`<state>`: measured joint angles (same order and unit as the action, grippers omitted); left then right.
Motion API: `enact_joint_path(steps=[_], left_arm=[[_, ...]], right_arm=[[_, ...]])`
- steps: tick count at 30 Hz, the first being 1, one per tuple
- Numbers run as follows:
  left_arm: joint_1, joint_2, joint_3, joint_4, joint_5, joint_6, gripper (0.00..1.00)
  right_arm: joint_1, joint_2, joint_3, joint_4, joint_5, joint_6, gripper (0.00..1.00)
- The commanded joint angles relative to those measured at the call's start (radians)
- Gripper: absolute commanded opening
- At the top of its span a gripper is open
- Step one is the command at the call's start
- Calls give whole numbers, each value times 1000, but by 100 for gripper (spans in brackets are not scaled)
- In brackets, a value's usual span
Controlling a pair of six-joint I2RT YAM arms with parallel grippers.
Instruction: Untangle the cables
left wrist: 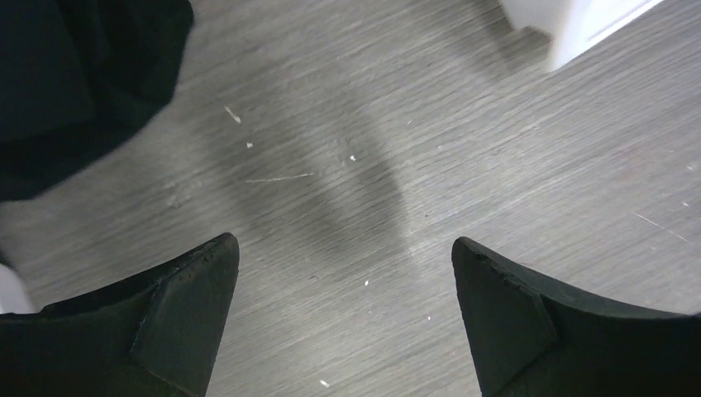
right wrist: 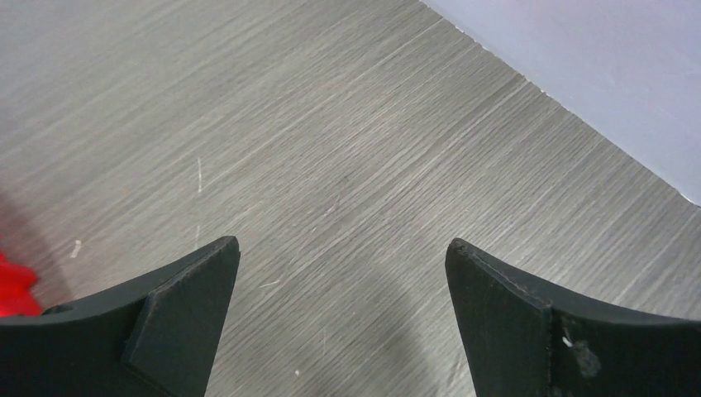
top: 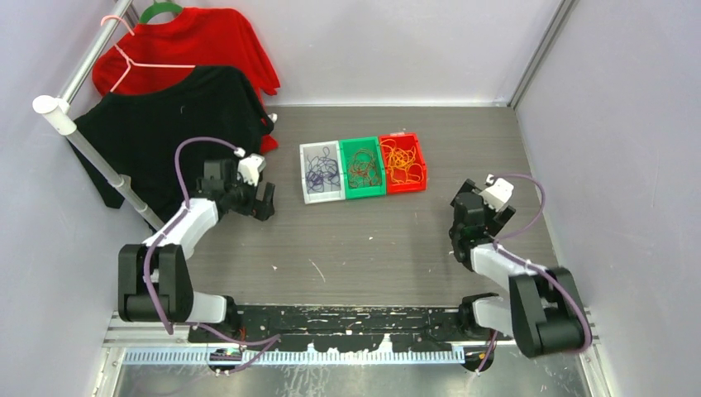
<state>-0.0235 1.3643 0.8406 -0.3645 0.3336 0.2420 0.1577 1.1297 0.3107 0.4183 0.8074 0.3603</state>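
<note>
The cables lie sorted by colour in three small bins at the table's middle: purple cables [top: 321,172] in the white bin [top: 306,188], dark red-brown cables [top: 362,168] in the green bin [top: 350,192], and orange cables [top: 402,161] in the red bin [top: 419,157]. My left gripper [top: 264,199] hovers just left of the white bin, open and holding nothing. In the left wrist view the left gripper [left wrist: 345,248] has only bare table between its fingers. My right gripper [top: 464,197] sits to the right of the red bin, also open. The right gripper [right wrist: 341,246] frames bare table too.
A black shirt [top: 165,124] and a red shirt [top: 198,45] hang on a rack [top: 91,153] at the back left; the black shirt [left wrist: 74,83] shows near my left fingers. The white bin's corner [left wrist: 579,25] and the red bin's edge [right wrist: 12,289] appear in the wrist views. Walls [right wrist: 595,66] enclose the table.
</note>
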Motion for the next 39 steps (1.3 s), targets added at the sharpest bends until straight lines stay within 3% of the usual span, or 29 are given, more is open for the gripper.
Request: enact_joint_path(steps=[1, 7, 8, 10, 11, 13, 19, 21, 25, 28, 39], left_arm=[[26, 23, -127, 392, 36, -83, 100], [45, 24, -273, 656, -2, -123, 100], [47, 16, -301, 703, -12, -128, 100], [49, 3, -377, 850, -33, -143, 100], [50, -3, -431, 986, -53, -174, 100], [50, 10, -464, 1088, -72, -204, 99], [48, 233, -581, 1573, -119, -252, 100], [46, 153, -539, 1360, -90, -221, 100], [50, 178, -482, 1281, -99, -236, 100], [50, 194, -498, 1353, -106, -243, 99], [50, 187, -492, 1327, -104, -241, 99]], right_arm=[[-14, 155, -30, 410, 40, -118, 100], [-27, 339, -71, 692, -11, -180, 100], [-26, 338, -64, 675, -33, -186, 100], [-29, 330, -54, 634, -91, -184, 100], [-29, 401, -64, 711, -227, -239, 100], [-26, 473, -88, 848, -254, -284, 100], [-52, 429, -8, 632, -274, -240, 100], [-70, 434, 6, 611, -291, -227, 100], [-80, 427, 11, 591, -299, -218, 100], [-80, 424, 11, 585, -299, -217, 100], [-80, 425, 10, 590, -299, -217, 100]])
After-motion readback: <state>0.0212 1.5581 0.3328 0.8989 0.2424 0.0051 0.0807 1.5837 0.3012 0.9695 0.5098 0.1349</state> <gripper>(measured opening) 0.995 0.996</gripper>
